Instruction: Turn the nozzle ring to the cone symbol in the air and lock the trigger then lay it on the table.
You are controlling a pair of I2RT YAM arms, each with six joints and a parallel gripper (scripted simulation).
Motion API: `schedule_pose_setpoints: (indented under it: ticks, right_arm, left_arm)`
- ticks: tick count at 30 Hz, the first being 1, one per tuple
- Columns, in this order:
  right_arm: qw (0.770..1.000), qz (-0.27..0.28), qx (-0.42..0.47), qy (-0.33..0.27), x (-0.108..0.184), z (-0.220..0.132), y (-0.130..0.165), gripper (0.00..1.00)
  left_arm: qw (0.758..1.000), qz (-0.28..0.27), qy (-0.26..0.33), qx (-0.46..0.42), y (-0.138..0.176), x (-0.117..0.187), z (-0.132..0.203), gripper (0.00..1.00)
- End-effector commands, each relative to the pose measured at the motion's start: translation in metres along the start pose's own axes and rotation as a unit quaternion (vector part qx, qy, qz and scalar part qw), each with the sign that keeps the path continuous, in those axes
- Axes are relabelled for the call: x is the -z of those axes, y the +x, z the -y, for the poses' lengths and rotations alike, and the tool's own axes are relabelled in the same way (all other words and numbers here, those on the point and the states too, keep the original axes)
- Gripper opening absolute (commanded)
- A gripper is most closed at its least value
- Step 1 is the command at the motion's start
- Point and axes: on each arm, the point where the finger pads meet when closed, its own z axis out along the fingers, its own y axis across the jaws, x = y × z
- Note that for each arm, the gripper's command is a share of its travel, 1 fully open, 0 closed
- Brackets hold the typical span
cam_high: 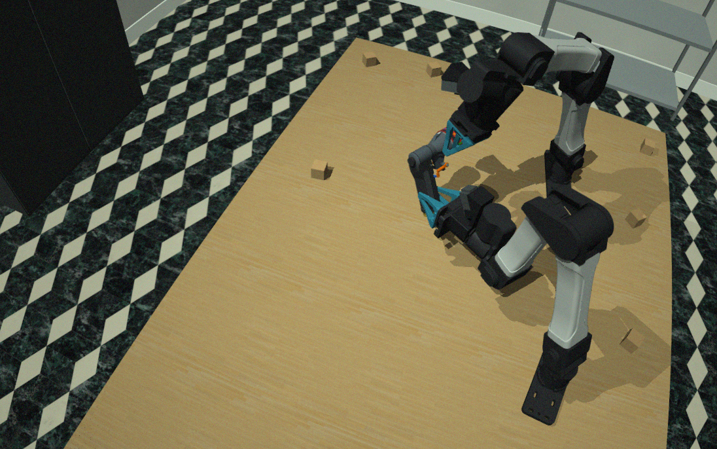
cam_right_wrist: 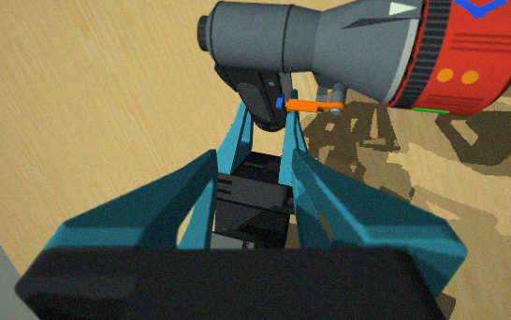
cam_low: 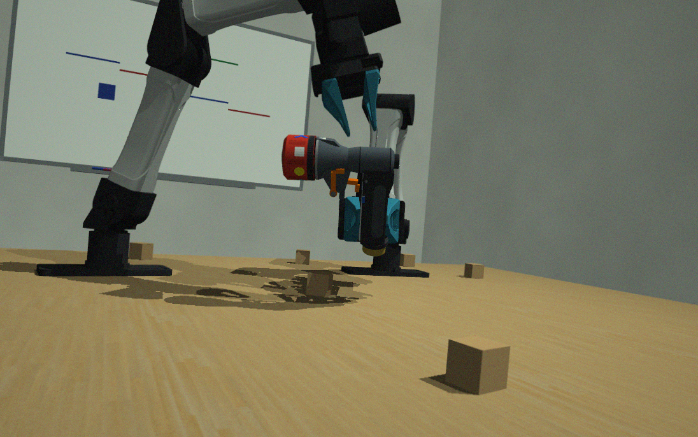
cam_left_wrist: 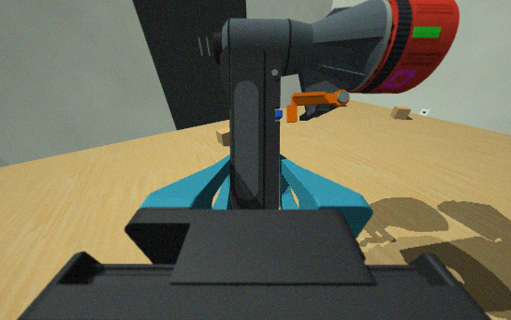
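The nozzle (cam_high: 421, 157) (cam_low: 373, 158) (cam_left_wrist: 257, 35) (cam_right_wrist: 250, 37) is in the air, barrel roughly level. My left gripper (cam_high: 434, 203) (cam_low: 374, 218) (cam_left_wrist: 255, 160) is shut on its handle. On the red ring (cam_low: 292, 159) (cam_left_wrist: 432, 47) (cam_right_wrist: 477, 51), the blue V (cam_right_wrist: 479, 10) lines up with the white arrow (cam_right_wrist: 401, 8). One orange lever (cam_left_wrist: 313, 98) (cam_right_wrist: 304, 106) is swung down toward the handle, its end beside a blue stud (cam_left_wrist: 279, 114) (cam_right_wrist: 280, 103); contact is unclear. The other orange lever (cam_low: 334, 181) stands upright. Trigger squeeze is unclear. My right gripper (cam_low: 362, 132) is open and empty above the nozzle.
The wooden table (cam_high: 317, 317) (cam_low: 257, 360) lies below the nozzle. Several small wooden cubes stand on it, including one cube (cam_high: 318, 169) (cam_low: 476, 365) to one side and another (cam_low: 319, 283) below the nozzle in the exterior view. My two grippers are close together.
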Motion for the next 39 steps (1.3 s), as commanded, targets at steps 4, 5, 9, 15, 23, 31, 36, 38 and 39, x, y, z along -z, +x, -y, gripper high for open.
schedule_pose_setpoints:
  ticks: [4,5,9,15,23,31,36,38,39]
  right_arm:
    - [1.000,-0.001,0.002,0.013,0.012,0.003,0.003,0.37]
    - [1.000,-0.001,-0.001,0.017,0.009,0.004,0.000,0.37]
    - [1.000,0.000,-0.002,0.016,0.009,0.002,0.000,0.37]
    - [1.000,0.007,-0.002,-0.006,0.018,0.006,-0.012,0.37]
    - [0.998,0.025,0.027,-0.059,0.020,-0.004,-0.033,0.37]
    - [0.994,0.047,0.043,-0.093,0.024,-0.003,-0.055,0.37]
    - [0.989,0.071,0.056,-0.118,0.029,-0.001,-0.073,0.37]
    - [0.985,0.087,0.066,-0.134,0.033,-0.001,-0.083,0.37]
    - [0.982,0.096,0.073,-0.143,0.035,-0.001,-0.089,0.37]
  left_arm:
    - [0.995,0.097,-0.001,0.022,-0.060,-0.006,0.000,0.36]
    - [0.995,0.097,-0.001,0.022,-0.060,-0.006,0.000,0.36]
    - [0.995,0.097,-0.001,0.022,-0.060,-0.006,0.000,0.36]
    - [0.995,0.095,-0.005,0.022,-0.059,-0.006,-0.001,0.36]
    - [0.996,0.092,-0.007,0.022,-0.057,-0.006,-0.002,0.36]
    - [0.996,0.092,-0.009,0.022,-0.057,-0.006,-0.003,0.36]
    - [0.996,0.091,-0.010,0.022,-0.057,-0.006,-0.004,0.36]
    - [0.996,0.091,-0.010,0.022,-0.057,-0.006,-0.004,0.36]
    - [0.996,0.091,-0.010,0.022,-0.057,-0.006,-0.004,0.36]
